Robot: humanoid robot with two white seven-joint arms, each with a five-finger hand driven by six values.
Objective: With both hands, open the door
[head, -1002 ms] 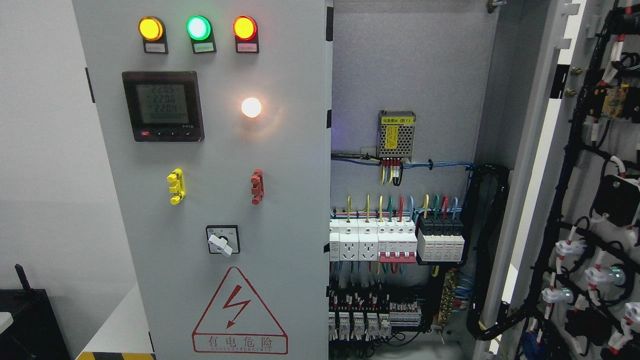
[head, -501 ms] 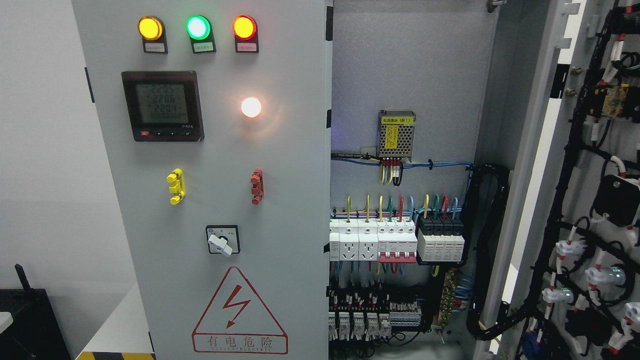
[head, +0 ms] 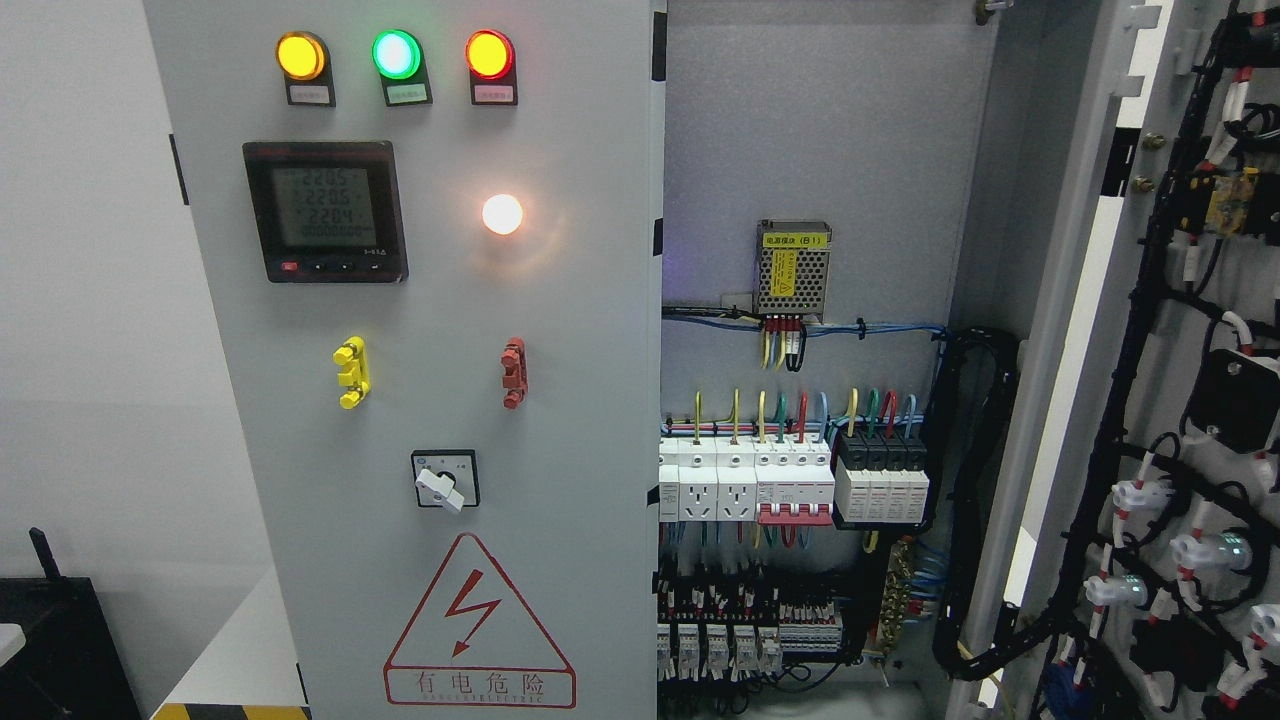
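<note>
A grey electrical cabinet fills the head view. Its left door (head: 420,440) is closed and carries three lit lamps (head: 396,55), a digital meter (head: 326,211), a white glowing lamp (head: 502,214), a yellow handle (head: 351,372), a red handle (head: 514,373) and a rotary switch (head: 445,480). The right door (head: 1170,400) is swung open at the right, its wired inner face showing. Between them the interior (head: 810,150) is exposed, with a small power supply (head: 793,267) and rows of breakers (head: 790,480). Neither hand shows anywhere.
A red lightning warning triangle (head: 478,628) marks the left door's lower part. A thick black cable bundle (head: 975,480) runs down the cabinet's right inner side. At the lower left stand a black object (head: 55,640) and a white floor strip with hazard tape (head: 235,700).
Only the meter's digits flicker; the view shifts very slightly. Doors stay as they were.
</note>
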